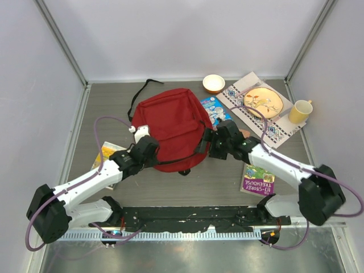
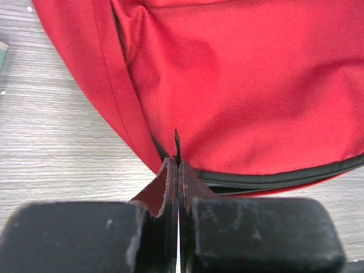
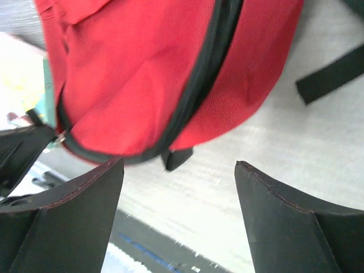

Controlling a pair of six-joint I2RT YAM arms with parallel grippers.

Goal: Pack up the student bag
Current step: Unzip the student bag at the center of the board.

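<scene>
Closest to the lens, the left gripper (image 2: 177, 165) shows jaws pressed together on a thin dark zipper pull (image 2: 177, 141) at the rim of the student bag (image 1: 170, 128); the red bag lies flat at table centre, contents hidden; the right gripper (image 3: 179, 165) sits at its 3 o'clock edge, jaws wide apart, gripping nothing; a bowl (image 1: 214, 83) stands at 12 o'clock; a plate (image 1: 263, 101) rests on a patterned mat (image 1: 232, 95) at 2 o'clock, a yellow cup (image 1: 300, 111) just beside.

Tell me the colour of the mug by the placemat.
The mug is yellow, best seen in the top external view.
</scene>
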